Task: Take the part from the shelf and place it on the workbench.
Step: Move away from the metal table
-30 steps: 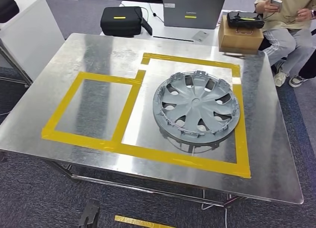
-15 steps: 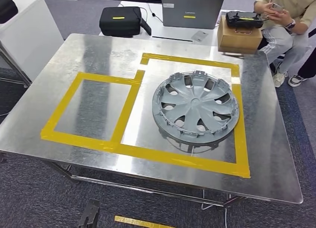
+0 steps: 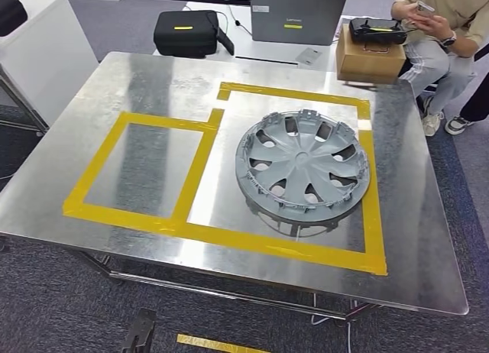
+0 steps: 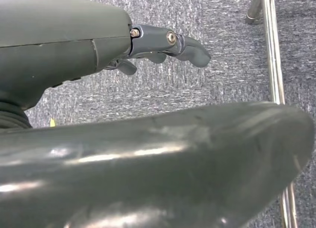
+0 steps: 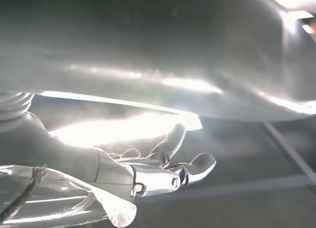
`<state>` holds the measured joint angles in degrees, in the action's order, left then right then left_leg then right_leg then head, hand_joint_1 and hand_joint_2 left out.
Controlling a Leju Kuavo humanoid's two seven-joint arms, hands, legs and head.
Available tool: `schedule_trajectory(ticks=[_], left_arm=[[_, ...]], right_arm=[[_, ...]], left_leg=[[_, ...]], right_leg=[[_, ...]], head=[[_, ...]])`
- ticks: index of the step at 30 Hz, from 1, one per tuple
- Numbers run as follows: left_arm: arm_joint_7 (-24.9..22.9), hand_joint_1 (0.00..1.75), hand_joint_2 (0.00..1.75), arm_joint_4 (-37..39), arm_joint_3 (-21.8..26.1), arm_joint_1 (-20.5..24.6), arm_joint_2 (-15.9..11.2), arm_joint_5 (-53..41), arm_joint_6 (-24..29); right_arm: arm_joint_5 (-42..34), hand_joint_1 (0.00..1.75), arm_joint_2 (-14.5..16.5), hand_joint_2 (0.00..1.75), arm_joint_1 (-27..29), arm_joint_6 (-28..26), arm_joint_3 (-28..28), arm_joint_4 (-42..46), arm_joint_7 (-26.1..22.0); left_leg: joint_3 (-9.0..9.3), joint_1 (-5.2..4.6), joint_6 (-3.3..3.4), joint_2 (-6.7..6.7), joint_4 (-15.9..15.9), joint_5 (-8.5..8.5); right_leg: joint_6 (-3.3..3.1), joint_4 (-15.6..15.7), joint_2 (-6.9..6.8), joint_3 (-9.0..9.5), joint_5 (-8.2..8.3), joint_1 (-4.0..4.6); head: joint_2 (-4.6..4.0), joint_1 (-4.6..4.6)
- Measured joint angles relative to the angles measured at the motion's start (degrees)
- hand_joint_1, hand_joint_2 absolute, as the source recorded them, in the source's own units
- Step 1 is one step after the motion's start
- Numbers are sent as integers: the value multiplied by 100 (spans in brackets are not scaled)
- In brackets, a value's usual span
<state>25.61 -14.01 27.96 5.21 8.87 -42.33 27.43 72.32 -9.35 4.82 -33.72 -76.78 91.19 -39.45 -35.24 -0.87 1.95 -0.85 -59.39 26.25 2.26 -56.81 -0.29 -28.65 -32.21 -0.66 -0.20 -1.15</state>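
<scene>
the left hand (image 4: 164, 43) hangs over grey carpet, fingers extended and apart, holding nothing. the right hand (image 5: 168, 164) is likewise loose and empty, apparently beneath the workbench, though glare blurs that view. the grey plastic hubcap (image 3: 302, 167) lies flat inside the larger yellow tape outline (image 3: 374, 215) on the metal workbench (image 3: 138, 78). it looks light, stiff, slightly brittle at its clips; the rim or spoke openings suit a grip.

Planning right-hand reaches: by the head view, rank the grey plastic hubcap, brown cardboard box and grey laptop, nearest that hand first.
1. Grey plastic hubcap, centre right, closest to the robot.
2. Brown cardboard box, far right.
3. Grey laptop, farthest back, centre.
</scene>
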Motion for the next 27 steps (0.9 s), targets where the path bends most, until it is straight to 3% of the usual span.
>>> schedule_trajectory(ticks=[4,11,27], left_arm=[[-31,0,0,0,1,-1,0,-59,17],[-56,0,0,0,14,2,-8,-121,20],[-53,0,0,0,131,7,-43,-386,47]], right_arm=[[218,0,420,0,-181,-453,-329,-849,-1],[678,0,955,0,-505,-564,-865,-1991,147],[902,0,1566,0,-693,-573,-1126,-3381,874]], left_leg=[[2,1,0,2,1,0],[5,2,-1,3,1,0],[5,3,-2,3,3,0]], right_leg=[[-1,0,3,1,0,1],[-2,-1,4,4,-1,2],[-7,-2,4,8,-4,3]], head=[[1,-2],[0,-2],[0,-2]])
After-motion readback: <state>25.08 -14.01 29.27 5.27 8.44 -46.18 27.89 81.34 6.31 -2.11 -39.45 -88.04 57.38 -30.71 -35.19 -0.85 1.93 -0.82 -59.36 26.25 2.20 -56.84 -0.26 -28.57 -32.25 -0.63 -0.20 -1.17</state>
